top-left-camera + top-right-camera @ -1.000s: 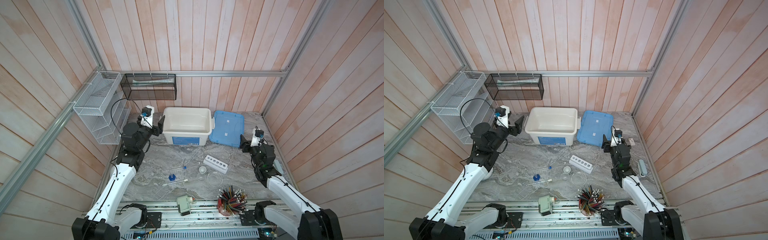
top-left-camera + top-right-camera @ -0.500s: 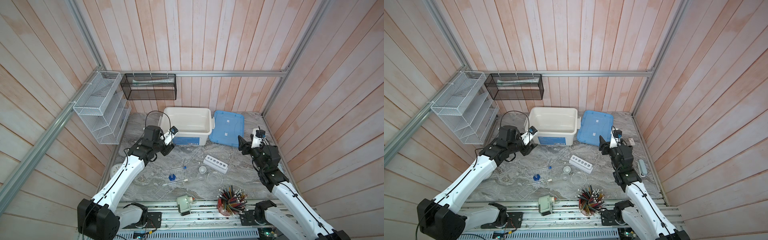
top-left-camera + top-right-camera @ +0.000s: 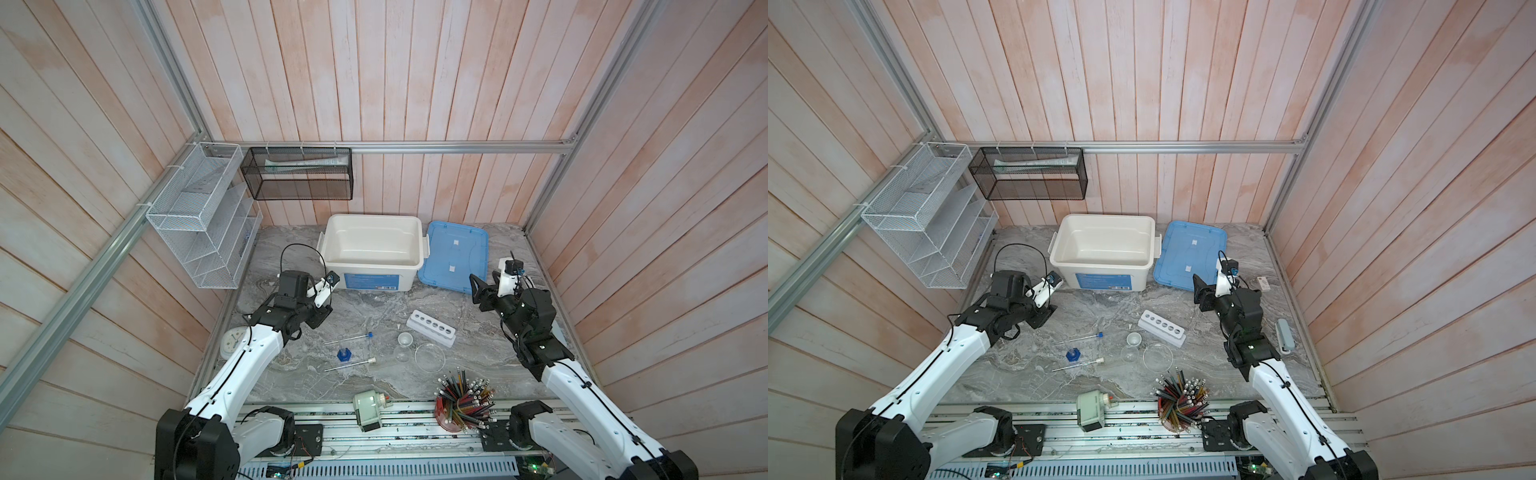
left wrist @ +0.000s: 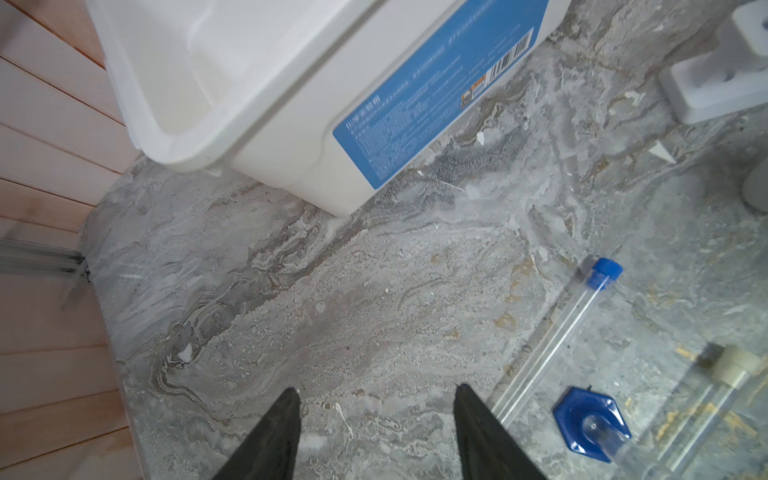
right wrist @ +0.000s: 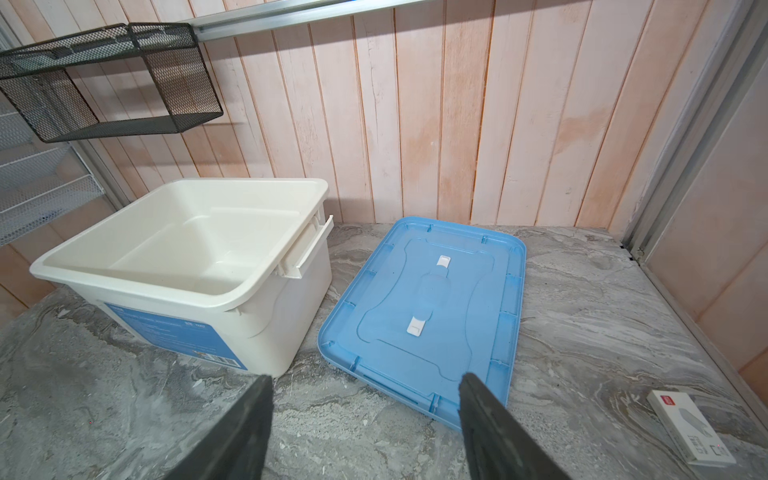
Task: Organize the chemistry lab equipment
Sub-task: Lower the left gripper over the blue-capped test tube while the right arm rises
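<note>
Mid-table in both top views lie a blue-capped test tube (image 3: 347, 337), a white-capped test tube (image 3: 349, 365) and, between them, a small blue-based cylinder (image 3: 344, 354). To their right stand a white six-hole rack (image 3: 431, 328), a tiny white cup (image 3: 404, 340) and clear round dishes (image 3: 429, 356). My left gripper (image 3: 322, 318) hangs open and empty over bare table, left of the tubes. In the left wrist view the left gripper (image 4: 376, 392) has the blue-capped tube (image 4: 561, 332) just beside one fingertip. My right gripper (image 3: 478, 291) is open and empty by the lid's near edge.
A white bin (image 3: 372, 266) stands open at the back, its blue lid (image 3: 453, 257) flat beside it. A red cup of pencils (image 3: 461, 399) and a green sharpener (image 3: 368, 409) sit at the front edge. A round white dial (image 3: 230, 341) lies far left, a small white box (image 5: 685, 424) far right.
My left arm has swung from the back left corner down to the table in front of the bin, towards the tubes. The right gripper has shifted slightly towards the middle.
</note>
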`<action>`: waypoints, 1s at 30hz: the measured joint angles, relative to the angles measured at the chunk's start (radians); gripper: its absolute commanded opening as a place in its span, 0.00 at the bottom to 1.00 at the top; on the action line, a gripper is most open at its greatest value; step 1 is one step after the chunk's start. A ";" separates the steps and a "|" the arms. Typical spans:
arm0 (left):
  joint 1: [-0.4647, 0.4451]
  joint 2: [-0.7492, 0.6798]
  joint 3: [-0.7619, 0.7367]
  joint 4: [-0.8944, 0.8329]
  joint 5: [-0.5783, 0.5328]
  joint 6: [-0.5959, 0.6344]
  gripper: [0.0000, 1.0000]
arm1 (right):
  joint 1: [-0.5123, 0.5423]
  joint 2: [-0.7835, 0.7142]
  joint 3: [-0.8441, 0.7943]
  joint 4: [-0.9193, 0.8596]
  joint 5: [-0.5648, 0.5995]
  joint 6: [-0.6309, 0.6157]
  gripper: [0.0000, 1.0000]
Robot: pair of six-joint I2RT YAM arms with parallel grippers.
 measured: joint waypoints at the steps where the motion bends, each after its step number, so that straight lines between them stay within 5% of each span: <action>1: 0.005 0.001 -0.013 -0.003 0.005 0.013 0.62 | 0.000 0.006 0.000 0.002 -0.004 0.003 0.71; 15: 0.053 0.102 -0.036 -0.085 0.084 0.221 0.62 | 0.000 0.080 -0.007 0.032 -0.075 0.032 0.69; 30: -0.045 0.263 -0.034 -0.132 0.092 0.319 0.62 | 0.000 0.116 -0.007 0.027 -0.135 0.034 0.68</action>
